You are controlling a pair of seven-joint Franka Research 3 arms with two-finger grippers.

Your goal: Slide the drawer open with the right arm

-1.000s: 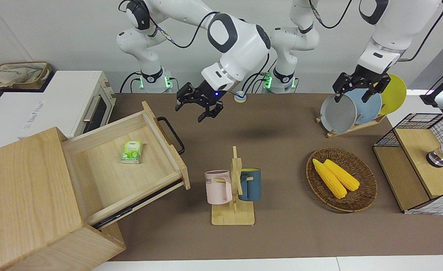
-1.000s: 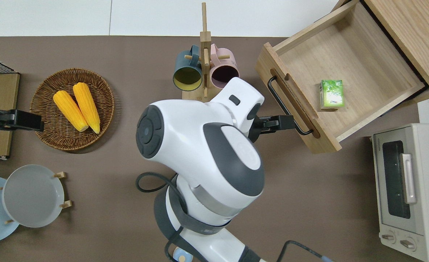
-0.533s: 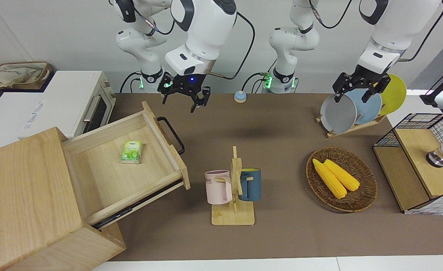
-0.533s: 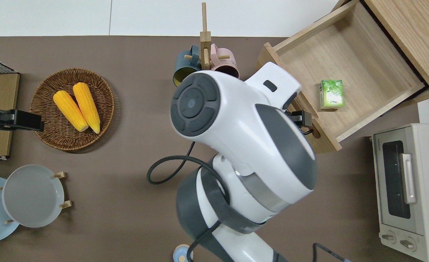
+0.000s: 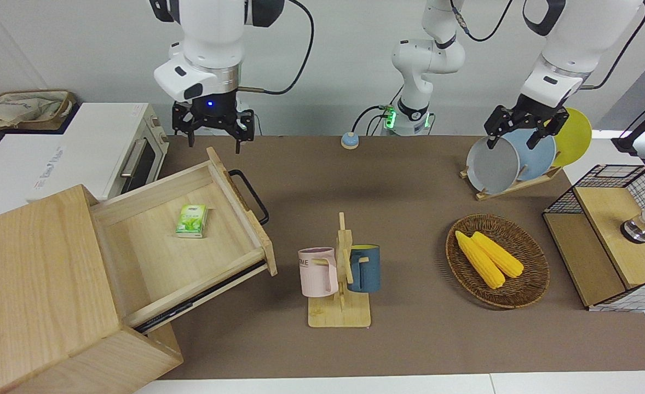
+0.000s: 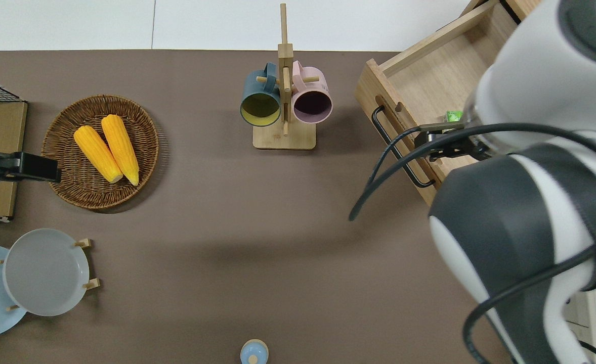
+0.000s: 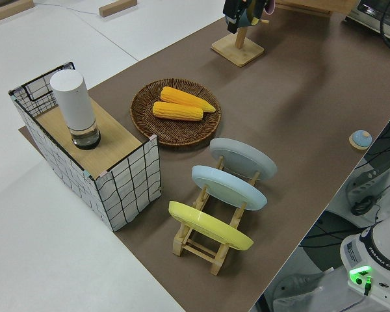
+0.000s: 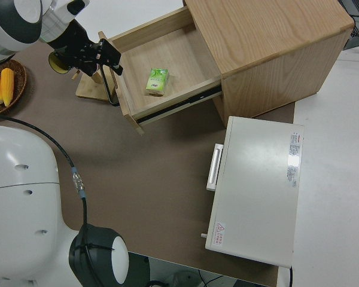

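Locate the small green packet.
The small green packet lies flat on the floor of the open pale-wood drawer, at the right arm's end of the table, near the white toaster oven.

Drawer (image 5: 191, 241) pulled wide open, interior bare exc. small green carton (image 5: 191, 220), bar handle (image 5: 251, 195) unblocked w/ clear mat alongside — mug rack (image 5: 340, 273) nearby toward the left arm's end, toaster oven (image 5: 136, 156) close beside the drawer, nearer the robots.

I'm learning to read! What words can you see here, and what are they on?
"ME": end of a word on the pink mug.
"FRANKA EMIKA": on the robot base.
Oven: a red warning triangle; its writing is too small to read.
Green box: print too small to read.
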